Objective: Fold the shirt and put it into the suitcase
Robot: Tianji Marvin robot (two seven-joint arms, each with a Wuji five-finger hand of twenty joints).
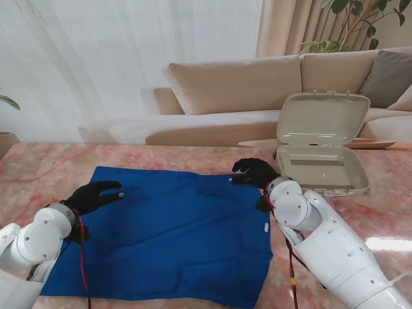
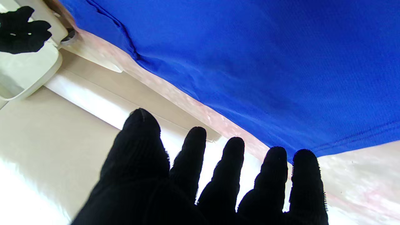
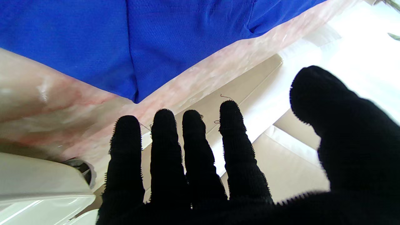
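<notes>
Two black knit-gloved hands, left hand (image 1: pixel 92 195) and right hand (image 1: pixel 256 172), fingers spread, empty; smooth blue shirt (image 1: pixel 174 232) flat, rectangular.

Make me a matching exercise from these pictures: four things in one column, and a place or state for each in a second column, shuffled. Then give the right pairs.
Things
1. shirt
2. suitcase
3. left hand
4. right hand

Places or states
A. lid raised, nothing inside, at the table's far right
B. open, at the shirt's far right corner, next to the suitcase
C. spread flat, blue, in the middle of the table
D. open, fingers over the shirt's left edge

Pairs: 1-C, 2-A, 3-D, 4-B
</notes>
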